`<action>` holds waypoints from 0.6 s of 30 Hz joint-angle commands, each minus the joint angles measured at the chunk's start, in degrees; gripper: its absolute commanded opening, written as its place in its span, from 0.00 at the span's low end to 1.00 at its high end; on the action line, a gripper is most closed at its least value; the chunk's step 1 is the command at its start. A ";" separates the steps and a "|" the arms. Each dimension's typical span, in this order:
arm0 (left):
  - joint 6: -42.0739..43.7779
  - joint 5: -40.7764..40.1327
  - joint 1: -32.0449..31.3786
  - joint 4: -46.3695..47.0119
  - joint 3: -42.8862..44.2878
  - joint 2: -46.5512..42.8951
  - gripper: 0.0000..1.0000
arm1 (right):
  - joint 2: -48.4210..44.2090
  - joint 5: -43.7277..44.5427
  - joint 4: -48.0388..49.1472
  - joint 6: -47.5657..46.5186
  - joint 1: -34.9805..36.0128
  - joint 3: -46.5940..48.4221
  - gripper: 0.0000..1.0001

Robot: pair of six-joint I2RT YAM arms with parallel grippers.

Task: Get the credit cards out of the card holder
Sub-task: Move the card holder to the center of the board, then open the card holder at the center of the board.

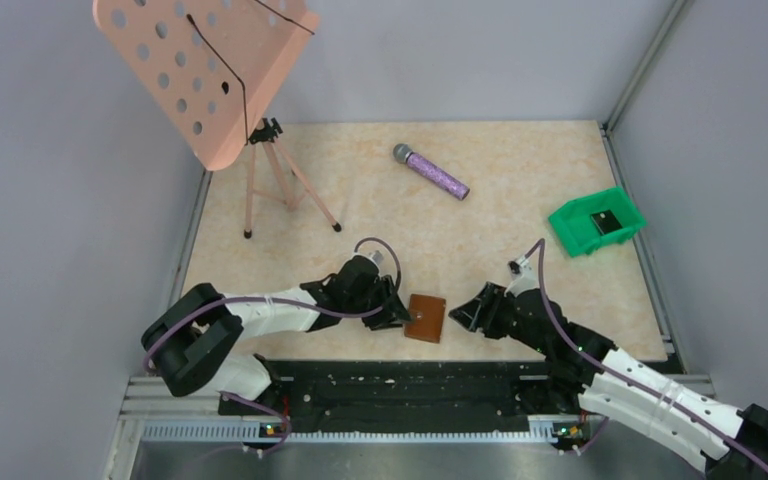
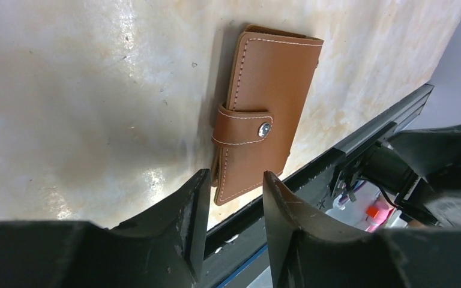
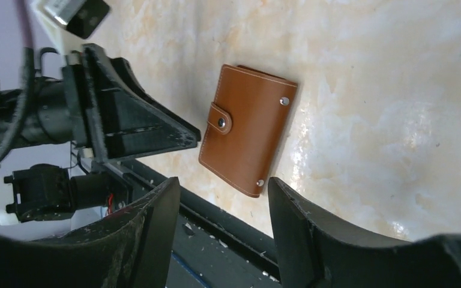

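Nearest, by the counter's front edge, the brown card holder lies flat with its snap strap fastened. The left claw sits just beside its left side, released, jaws apart on nothing. The right claw faces it from the right, likewise released. Farther back are a purple microphone, a green bin at right and a pink music stand at left.
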 commanded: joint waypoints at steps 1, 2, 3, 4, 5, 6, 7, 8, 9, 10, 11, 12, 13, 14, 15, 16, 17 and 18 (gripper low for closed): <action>4.23 -2.69 -0.18 -3.26 2.27 -3.79 0.42 | 1.69 -0.16 6.23 4.13 0.58 -2.61 0.55; 4.69 -3.30 -0.19 -3.55 2.24 -3.93 0.41 | 1.93 -0.13 7.32 4.41 0.60 -3.47 0.55; 5.21 -3.78 -0.18 -3.91 2.43 -3.70 0.39 | 2.33 -0.01 8.58 4.64 0.58 -4.49 0.55; 5.73 -4.06 -0.20 -4.31 2.81 -3.32 0.38 | 2.74 0.12 9.82 4.59 0.58 -5.15 0.55; 6.53 -4.19 -0.18 -4.84 3.36 -2.67 0.36 | 3.34 0.29 10.65 4.55 0.58 -5.57 0.55; 7.09 -4.25 -0.18 -5.07 3.95 -2.00 0.35 | 3.93 0.41 11.44 4.49 0.58 -5.86 0.55; 7.55 -4.11 -0.18 -5.01 4.29 -1.41 0.33 | 4.54 0.39 12.41 4.31 0.58 -6.13 0.55; 7.77 -3.99 -0.20 -4.76 4.36 -0.88 0.31 | 5.42 0.25 13.14 4.10 0.58 -6.40 0.55; 8.07 -3.85 -0.18 -4.43 4.40 -0.54 0.30 | 6.14 0.08 14.94 4.11 0.60 -6.67 0.55; 8.25 -3.57 -0.19 -3.89 4.30 -0.18 0.30 | 6.87 -0.09 15.99 4.41 0.62 -7.00 0.55; 8.43 -3.19 -0.18 -3.33 4.13 0.05 0.29 | 7.58 -0.34 17.12 4.58 0.63 -7.47 0.55; 8.65 -2.87 -0.18 -2.47 3.84 0.34 0.29 | 8.30 -0.67 18.47 4.79 0.59 -7.90 0.55; 9.08 -2.33 -0.18 -1.73 3.71 0.74 0.29 | 9.09 -0.93 19.62 4.97 0.58 -8.23 0.55; 9.52 -1.66 -0.18 -1.14 3.55 1.20 0.29 | 9.86 -1.03 20.44 5.02 0.58 -8.53 0.55; 10.00 -1.10 -0.18 -0.71 3.57 1.72 0.29 | 10.57 -0.97 20.90 5.03 0.62 -8.63 0.55; 10.18 -0.80 -0.18 -0.61 3.58 2.36 0.27 | 11.36 -0.83 21.19 4.96 0.59 -8.60 0.55; 10.22 -0.35 -0.18 -0.41 3.42 2.85 0.25 | 12.12 -0.78 21.64 4.72 0.61 -8.59 0.55; 10.16 0.23 -0.26 0.32 3.12 3.30 0.23 | 12.73 -0.78 22.20 4.68 0.58 -8.59 0.55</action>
